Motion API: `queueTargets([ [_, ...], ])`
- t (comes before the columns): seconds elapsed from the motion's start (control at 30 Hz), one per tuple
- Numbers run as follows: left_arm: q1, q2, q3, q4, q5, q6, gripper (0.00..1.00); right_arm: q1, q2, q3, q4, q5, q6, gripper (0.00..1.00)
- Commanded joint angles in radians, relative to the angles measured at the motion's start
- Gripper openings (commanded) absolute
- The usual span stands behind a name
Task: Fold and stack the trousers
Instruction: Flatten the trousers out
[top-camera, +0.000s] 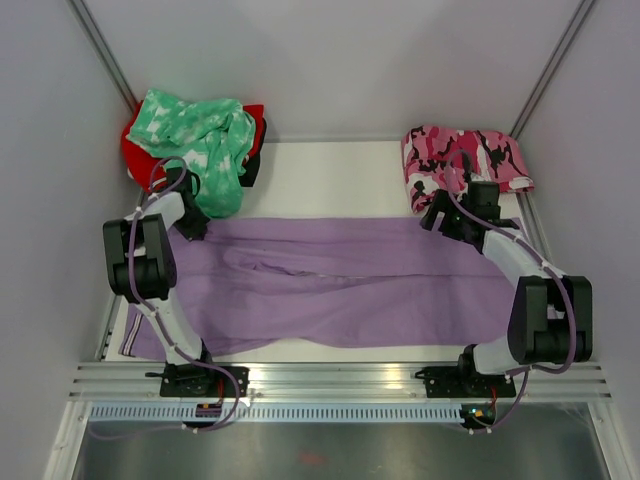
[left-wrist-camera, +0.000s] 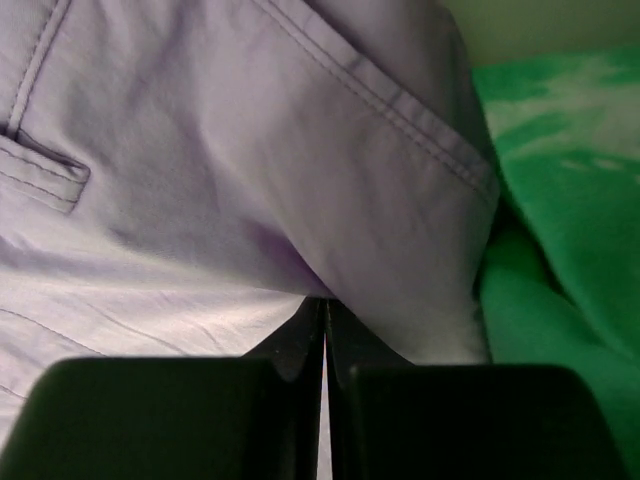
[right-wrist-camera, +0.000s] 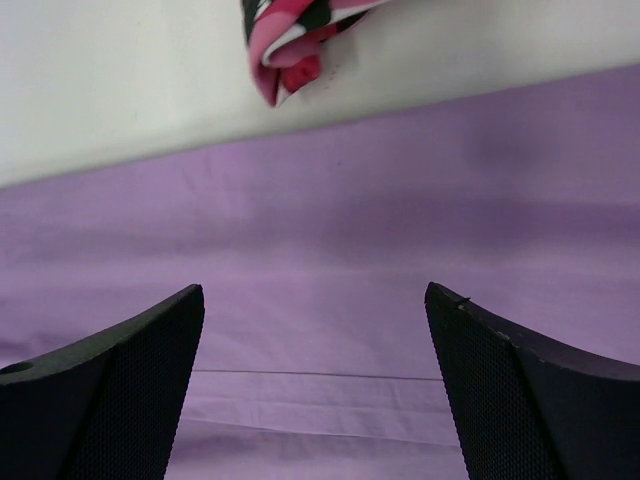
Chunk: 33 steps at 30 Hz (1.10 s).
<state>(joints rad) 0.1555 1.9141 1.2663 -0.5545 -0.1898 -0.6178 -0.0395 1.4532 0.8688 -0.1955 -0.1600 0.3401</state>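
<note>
While the lilac trousers (top-camera: 340, 290) lie flat across the table (top-camera: 330, 180), the first fold appears started: far-left edge is pinched by the left gripper (left-wrist-camera: 322, 305); right gripper (right-wrist-camera: 315, 295) is splayed above far-right edge, closure needed next.

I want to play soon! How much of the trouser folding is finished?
Barely started. The lilac trousers lie spread flat, no fold made. The left gripper pinches their far edge beside the mint-green garment; the right gripper hangs open over the other end. Folding and stacking are left.
</note>
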Motion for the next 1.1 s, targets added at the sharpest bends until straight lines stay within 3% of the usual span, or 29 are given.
queueTargets([
  [0.0, 0.001, 0.024, 0.025, 0.087, -0.016, 0.030, 0.02, 0.065, 0.009, 0.029, -0.001, 0.033, 0.023, 0.98],
  [0.07, -0.004, -0.021, 0.004, 0.076, 0.016, 0.039, 0.04, 0.067, 0.004, 0.050, -0.024, 0.059, 0.030, 0.98],
  [0.13, -0.011, -0.144, -0.049, 0.057, 0.026, 0.052, 0.13, 0.066, -0.005, 0.065, -0.058, 0.111, 0.036, 0.98],
  [0.17, -0.010, -0.199, -0.071, 0.056, 0.051, 0.058, 0.36, 0.067, -0.019, 0.084, -0.068, 0.122, 0.039, 0.98],
  [0.23, -0.010, -0.364, -0.117, 0.019, 0.078, 0.084, 0.72, 0.063, -0.034, 0.108, -0.117, 0.154, 0.071, 0.98],
  [0.4, -0.010, -0.631, -0.127, -0.122, 0.072, 0.096, 0.98, 0.047, -0.091, 0.168, -0.269, 0.244, 0.186, 0.98],
  [0.5, -0.004, -0.751, -0.127, -0.223, 0.044, 0.027, 1.00, -0.057, -0.178, 0.125, -0.323, 0.281, 0.287, 0.98],
  [0.57, -0.002, -0.800, -0.151, -0.264, 0.039, -0.020, 1.00, -0.155, -0.268, 0.070, -0.363, 0.386, 0.350, 0.98],
  [0.67, -0.001, -0.886, -0.231, -0.266, 0.041, -0.062, 1.00, -0.331, -0.412, -0.023, -0.449, 0.511, 0.499, 0.98],
  [0.8, -0.001, -0.934, -0.291, -0.272, 0.101, -0.082, 1.00, -0.535, -0.487, -0.074, -0.537, 0.565, 0.536, 0.98],
  [0.87, -0.001, -0.928, -0.298, -0.289, 0.107, -0.092, 1.00, -0.574, -0.459, -0.097, -0.631, 0.617, 0.583, 0.98],
  [1.07, -0.001, -0.876, -0.305, -0.311, 0.107, -0.037, 1.00, -0.634, -0.525, -0.249, -0.686, 0.649, 0.671, 0.98],
])
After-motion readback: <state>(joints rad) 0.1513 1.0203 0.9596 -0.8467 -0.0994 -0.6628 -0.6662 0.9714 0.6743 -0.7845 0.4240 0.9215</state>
